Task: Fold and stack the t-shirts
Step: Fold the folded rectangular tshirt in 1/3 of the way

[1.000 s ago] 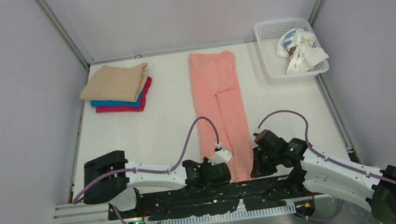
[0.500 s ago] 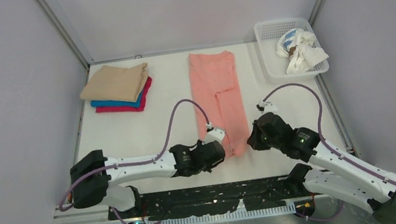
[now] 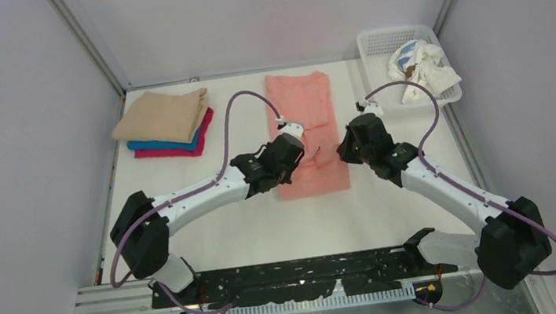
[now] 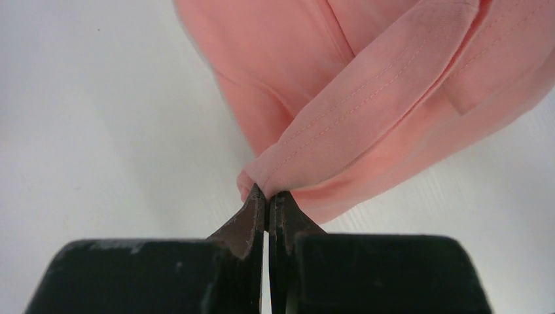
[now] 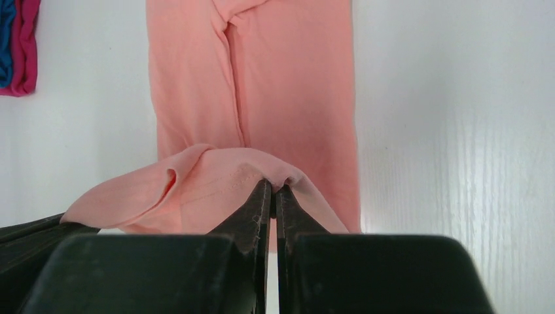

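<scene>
a robot lab bench, not a home: a bare white table [image 3: 174,177] boxed in by plain pale walls [image 3: 9,116] and metal frame posts [image 3: 88,44], with a left arm [image 3: 201,199] and right arm [image 3: 444,185] trailing purple cables [image 3: 226,127], both bolted to a black rail [image 3: 296,273], and a white plastic basket [image 3: 374,83] in the far corner.

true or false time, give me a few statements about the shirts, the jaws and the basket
Both arms' jaws are shut on the pink shirt. True.
The tan shirt tops the stack. True.
The basket is empty. False: it holds white cloth.
The pink shirt lies flat at full length. False: its near end is held up, doubled back over the rest.
The stack sits right of the pink shirt in the top view. False: it sits left.
</scene>
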Tool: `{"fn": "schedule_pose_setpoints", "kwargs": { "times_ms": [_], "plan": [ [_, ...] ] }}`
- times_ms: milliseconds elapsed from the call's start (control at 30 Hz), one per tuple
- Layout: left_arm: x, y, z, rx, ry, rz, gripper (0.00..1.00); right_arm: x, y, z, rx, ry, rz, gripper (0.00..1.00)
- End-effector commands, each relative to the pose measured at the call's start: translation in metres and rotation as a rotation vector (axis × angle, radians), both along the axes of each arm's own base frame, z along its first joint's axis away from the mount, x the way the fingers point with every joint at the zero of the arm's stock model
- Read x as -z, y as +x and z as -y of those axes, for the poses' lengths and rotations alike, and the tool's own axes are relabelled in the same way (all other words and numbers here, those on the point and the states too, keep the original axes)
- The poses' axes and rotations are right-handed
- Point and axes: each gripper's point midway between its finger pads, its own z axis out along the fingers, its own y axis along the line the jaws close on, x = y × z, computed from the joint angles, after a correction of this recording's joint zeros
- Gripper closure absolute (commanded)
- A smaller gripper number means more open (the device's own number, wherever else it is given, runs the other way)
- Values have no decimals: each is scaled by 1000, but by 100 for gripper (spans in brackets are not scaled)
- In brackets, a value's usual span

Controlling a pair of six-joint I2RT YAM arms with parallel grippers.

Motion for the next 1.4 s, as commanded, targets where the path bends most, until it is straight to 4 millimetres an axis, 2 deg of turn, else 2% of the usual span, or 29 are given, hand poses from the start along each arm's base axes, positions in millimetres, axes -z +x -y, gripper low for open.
{"fn": "schedule_pose_setpoints", "kwargs": {
  "times_ms": [0, 33, 67, 233, 633, 800, 967, 1133, 1200, 1267, 1300, 1333, 1367],
  "plan": [
    [-13, 39, 8, 18, 1, 42, 100, -36, 50, -17, -27, 72, 131, 94],
    [-14, 48, 8, 13, 0, 45, 100, -29, 58, -13, -14, 69, 115, 94],
    [-17, 57, 10, 12, -9, 51, 100, -34, 64, -15, -17, 81, 129, 94],
    [-14, 92, 6, -4, -7, 38, 100, -26, 94, -10, 4, 76, 120, 94],
    [9, 141, 8, 5, -4, -4, 100, 2, 140, -11, 6, 94, 72, 94],
    [17, 149, 8, 57, -16, -39, 100, 12, 147, -4, 28, 76, 56, 94],
    [32, 142, 20, 121, -50, -94, 99, 18, 151, -2, 32, 85, 47, 94],
    [38, 150, 12, 61, -40, -101, 98, 30, 154, -10, 0, 115, 8, 94],
    [40, 154, 9, 56, -31, -107, 94, 35, 157, -10, -6, 117, -6, 94],
    [42, 156, 9, 64, -36, -112, 81, 37, 160, -8, -3, 119, -12, 94],
    [41, 157, 11, 70, -42, -111, 71, 39, 162, -7, -1, 118, -16, 93],
    [40, 158, 13, 74, -49, -109, 56, 36, 165, -7, -7, 123, -11, 89],
    [38, 158, 15, 80, -57, -107, 48, 33, 170, -9, -11, 124, -6, 84]
  ]
}}
